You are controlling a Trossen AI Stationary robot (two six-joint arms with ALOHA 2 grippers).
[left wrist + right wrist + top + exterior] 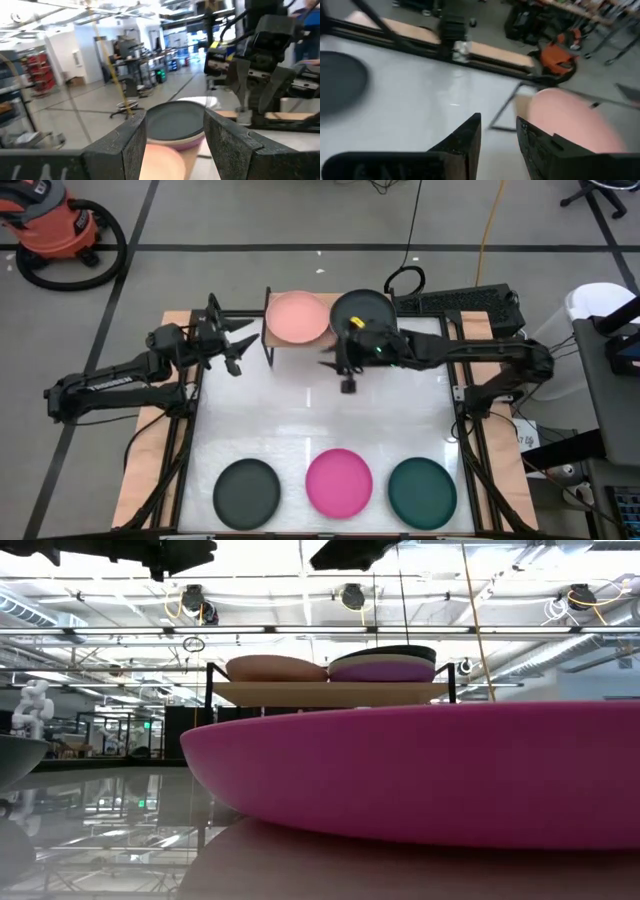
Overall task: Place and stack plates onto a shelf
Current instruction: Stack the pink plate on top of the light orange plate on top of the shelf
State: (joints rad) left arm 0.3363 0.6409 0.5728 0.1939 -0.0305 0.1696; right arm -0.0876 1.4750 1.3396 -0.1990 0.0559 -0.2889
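My right gripper (347, 370) hangs empty, fingers slightly apart, just in front of the shelf (275, 342) and its dark plate (360, 311). The three near plates (339, 480) look stiff, light and slick; I'd pinch a rim. My left gripper (232, 345) waits open, left of the shelf.

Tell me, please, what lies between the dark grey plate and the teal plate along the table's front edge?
The hot pink plate lies between the dark grey plate and teal plate, seen in the high view.
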